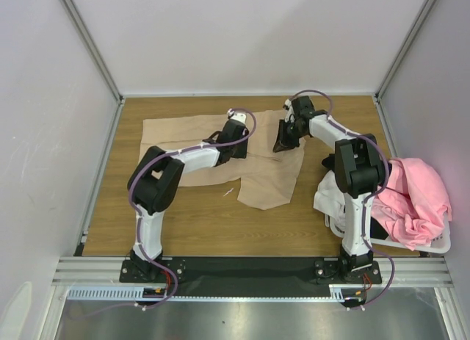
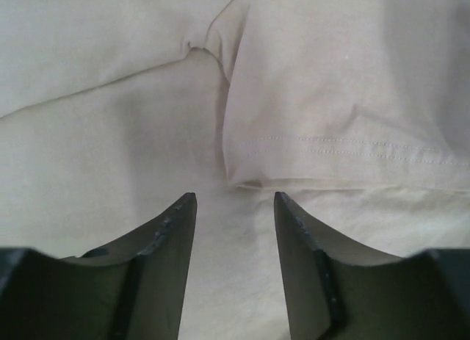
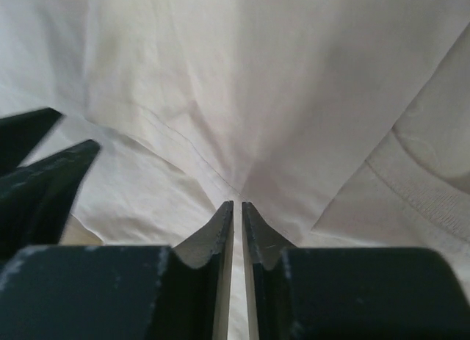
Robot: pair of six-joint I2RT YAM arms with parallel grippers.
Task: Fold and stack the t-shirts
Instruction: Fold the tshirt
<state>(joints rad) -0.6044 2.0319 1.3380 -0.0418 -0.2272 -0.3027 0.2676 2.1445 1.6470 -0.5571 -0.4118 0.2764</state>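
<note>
On the middle of the wooden table (image 1: 191,222) lies the tan t-shirt (image 1: 268,180), spread mostly flat, with its far part under the two arms. It looks thin, light and limp. It will likely sag from any single held point, wrinkle easily, and slide over the wood if dragged. A pinch at a hem, a shoulder seam or a corner should serve better than a grab at mid-panel.

The right gripper (image 3: 236,208) has its jaws almost together, and cloth lies flat beneath the tips. I judge that it is empty just over the shirt, not far from the ribbed collar. The left gripper (image 2: 235,200) stands with its jaws well apart just over the fabric, holding nothing, and a stitched sleeve hem (image 2: 345,145) lies just ahead of it.

At the right edge of the table, a pink shirt (image 1: 415,200) is heaped in the white basket (image 1: 437,246), and a white shirt (image 1: 330,197) hangs over its left side.
</note>
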